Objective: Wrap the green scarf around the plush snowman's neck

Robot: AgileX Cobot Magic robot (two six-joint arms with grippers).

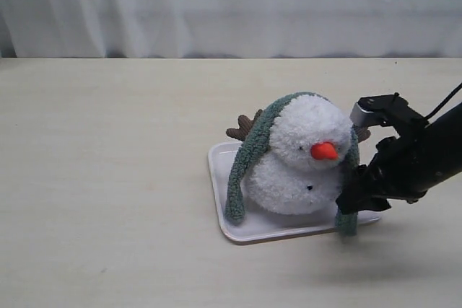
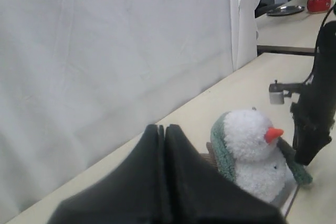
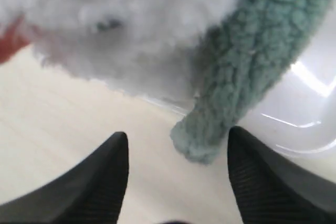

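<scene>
The plush snowman [image 1: 303, 156] sits on a white tray [image 1: 220, 178], orange nose toward the front right. The green scarf [image 1: 249, 153] lies over the back of its head; one end hangs down its left side onto the tray, the other end [image 1: 346, 223] hangs at the tray's right front edge. My right gripper [image 1: 350, 207] stands open right at that hanging end; in the right wrist view the scarf end [image 3: 202, 142] lies just beyond the gap between the fingertips, nearer one fingertip [image 3: 239, 142]. My left gripper [image 2: 164, 128] is shut and empty, well away from the snowman [image 2: 252, 150].
A white curtain [image 1: 231, 5] closes off the back of the beige table [image 1: 108, 178]. In the left wrist view another table behind holds a metal dish [image 2: 283, 10] and a red object [image 2: 318, 2].
</scene>
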